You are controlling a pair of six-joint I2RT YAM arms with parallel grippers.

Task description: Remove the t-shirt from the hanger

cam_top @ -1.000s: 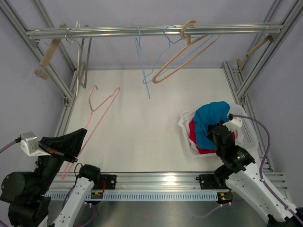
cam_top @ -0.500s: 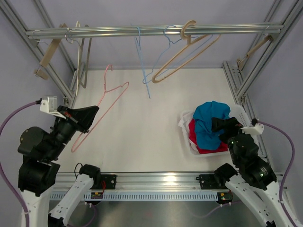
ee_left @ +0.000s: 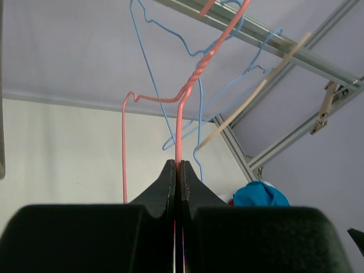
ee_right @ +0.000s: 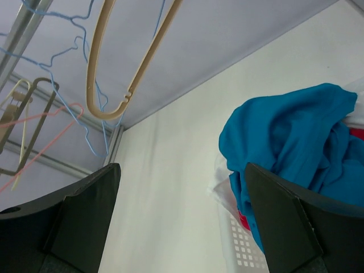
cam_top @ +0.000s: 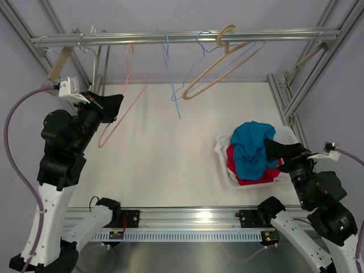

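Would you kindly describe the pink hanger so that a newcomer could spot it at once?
Find the aluminium rail across the back of the frame and look below its left part. There the left tool is shut on a thin wire hanger. It alone is pink; its neighbours are blue hangers and a beige hanger.

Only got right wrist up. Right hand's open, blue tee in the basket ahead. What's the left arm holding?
Observer: Left hand is shut on the pink hanger, which is bare, no shirt on it.
Operator: Where's it holding that?
Observer: High at far left, hook up by the top rail; can't tell if it's hooked on.
Operator: Right hand versus basket?
Observer: Top view puts the right hand over the white basket's right side, beside the blue t-shirt.
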